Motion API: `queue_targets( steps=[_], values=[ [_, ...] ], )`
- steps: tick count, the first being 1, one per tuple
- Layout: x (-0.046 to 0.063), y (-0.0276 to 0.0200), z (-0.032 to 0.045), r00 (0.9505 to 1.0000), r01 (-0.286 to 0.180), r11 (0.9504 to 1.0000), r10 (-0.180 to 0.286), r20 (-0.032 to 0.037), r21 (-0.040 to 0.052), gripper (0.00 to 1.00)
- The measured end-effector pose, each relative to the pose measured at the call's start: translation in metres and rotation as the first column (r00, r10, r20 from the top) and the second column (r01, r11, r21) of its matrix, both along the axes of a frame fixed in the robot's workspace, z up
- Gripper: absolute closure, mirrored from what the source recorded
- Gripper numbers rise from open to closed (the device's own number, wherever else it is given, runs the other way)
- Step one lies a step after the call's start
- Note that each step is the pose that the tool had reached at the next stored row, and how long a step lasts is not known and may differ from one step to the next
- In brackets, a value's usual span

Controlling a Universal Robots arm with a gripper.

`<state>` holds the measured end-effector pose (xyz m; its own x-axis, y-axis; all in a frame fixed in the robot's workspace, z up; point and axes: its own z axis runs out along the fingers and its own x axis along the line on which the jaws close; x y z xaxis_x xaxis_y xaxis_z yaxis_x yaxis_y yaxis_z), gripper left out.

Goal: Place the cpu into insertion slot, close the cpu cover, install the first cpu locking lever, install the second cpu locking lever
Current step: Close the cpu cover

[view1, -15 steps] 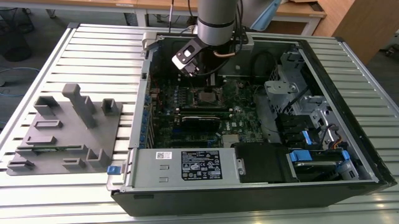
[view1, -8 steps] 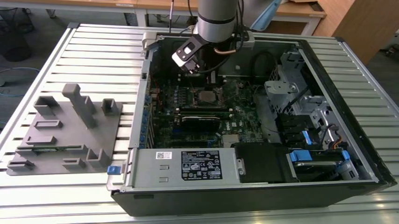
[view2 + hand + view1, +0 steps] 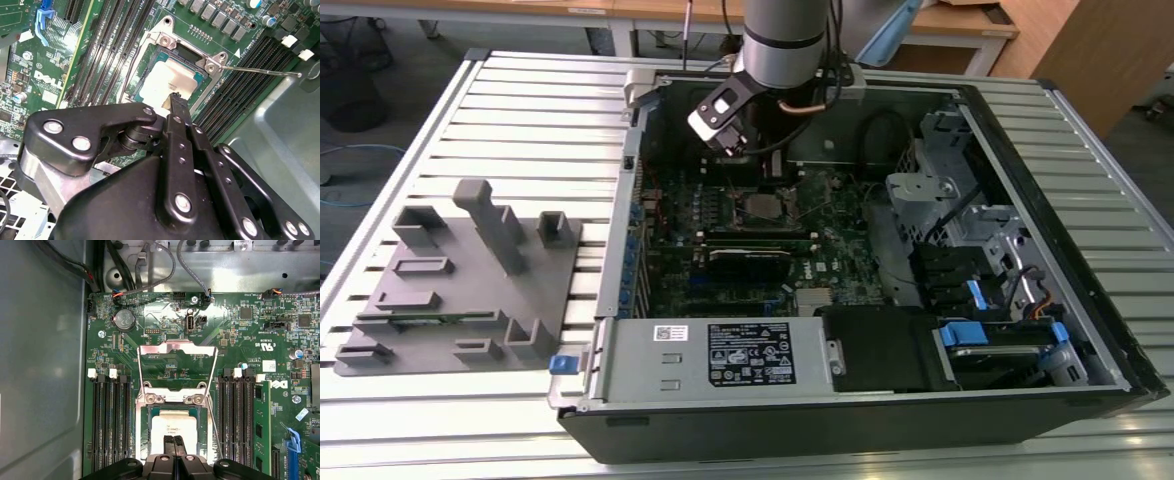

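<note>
The cpu [image 3: 175,429] lies flat in the insertion slot [image 3: 142,432] of the green motherboard, its silver-grey top facing up. It appears pale in the second wrist view too, cpu [image 3: 170,80]. My gripper [image 3: 175,442] hangs just above the cpu's near edge with its two thin fingers pressed together and nothing between them. The cpu cover [image 3: 176,344] stands swung open behind the slot, with green board visible through its window. One thin locking lever [image 3: 260,70] sticks out sideways, unlatched. In the exterior view my gripper [image 3: 750,165] is inside the case over the slot [image 3: 761,207].
Long black memory slots [image 3: 107,425] flank the socket on both sides. Case wall [image 3: 40,365] and cables [image 3: 150,270] lie close by. A white-labelled power supply [image 3: 720,352] and drive cage [image 3: 974,250] fill the case. A grey fixture [image 3: 454,280] sits on the slatted table.
</note>
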<state>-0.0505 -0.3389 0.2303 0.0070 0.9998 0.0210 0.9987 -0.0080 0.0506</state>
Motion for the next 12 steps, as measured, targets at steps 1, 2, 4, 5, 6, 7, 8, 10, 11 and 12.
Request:
queue_targets(
  steps=[1, 2, 4, 5, 6, 7, 8, 10, 11, 12],
  values=[
    [0.0, 0.0, 0.0, 1.0, 0.0, 1.0, 0.0, 0.0, 0.0001, 0.89],
    [0.0, 0.0, 0.0003, 1.0, 0.0, 1.0, 0.0, -0.0002, -0.0002, 0.89],
    [0.0, -0.0001, 0.0012, 1.0, 0.0, 1.0, 0.0, -0.0002, -0.0003, 0.89],
    [0.0, 0.0, 0.0017, 1.0, 0.0, 1.0, 0.0, 0.0, 0.0, 0.89],
    [0.0, 0.0, 0.0027, 1.0, 0.0, 1.0, 0.0, -0.0001, -0.0001, 0.89],
    [0.0, 0.0, 0.0035, 1.0, 0.0, 1.0, 0.0, 0.0, 0.0, 0.89],
    [0.0, 0.0, 0.0042, 1.0, 0.0, 1.0, 0.0, 0.0, 0.0, 0.89],
    [0.0, 0.0, 0.0053, 1.0, 0.0, 1.0, 0.0, 0.0, 0.0, 0.89],
    [0.0, 0.0, 0.0053, 1.0, 0.0, 1.0, 0.0, 0.0001, 0.0003, 0.89],
    [0.0, 0.0, 0.0055, 1.0, 0.0, 1.0, 0.0, 0.0, 0.0001, 0.89]
  ],
)
